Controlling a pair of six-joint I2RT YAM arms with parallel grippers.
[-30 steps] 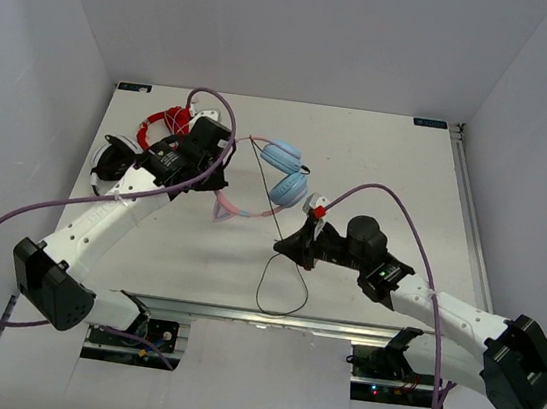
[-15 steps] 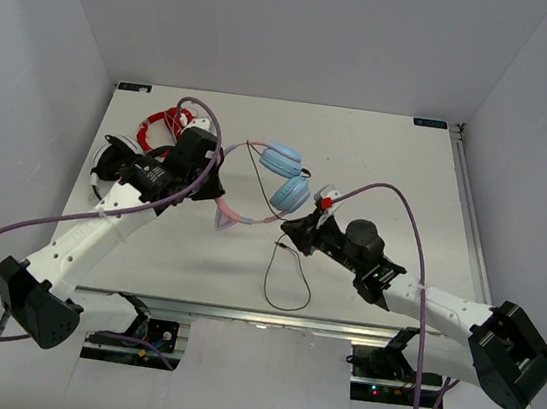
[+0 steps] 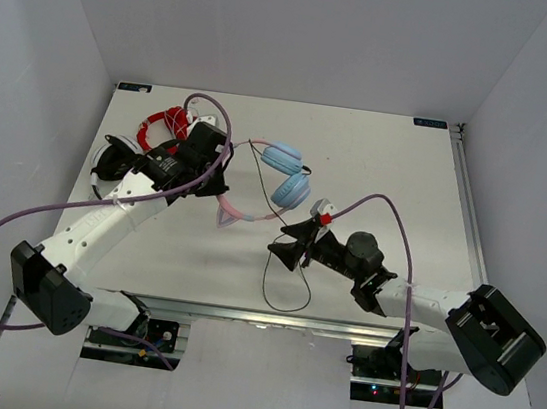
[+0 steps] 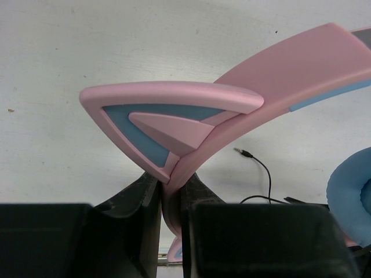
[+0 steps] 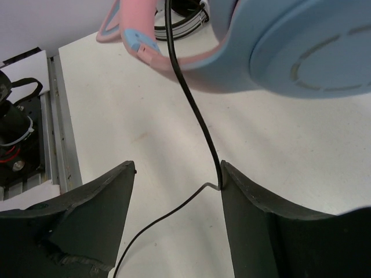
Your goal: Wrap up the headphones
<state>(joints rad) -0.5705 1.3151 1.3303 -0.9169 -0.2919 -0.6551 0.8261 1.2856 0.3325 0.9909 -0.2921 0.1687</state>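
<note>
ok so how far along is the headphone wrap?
Done: the cable is looped round the headband once; the rest trails loose over the table. In hand: left gripper clamps the pink headband, and right gripper is open with the cable between its fingers. Left: the rest of the winding.

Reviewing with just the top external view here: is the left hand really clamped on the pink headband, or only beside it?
Observer: Clamped. The left wrist view shows the left hand shut on the pink headband, right under a cat ear.
Operator: Does the right hand hold the cable?
Observer: No. Its wrist view shows it open, the cable running through the gap, against one finger but not pinched.
Operator: Where is the plug?
Observer: Lying loose on the table, seen in the left wrist view.
</note>
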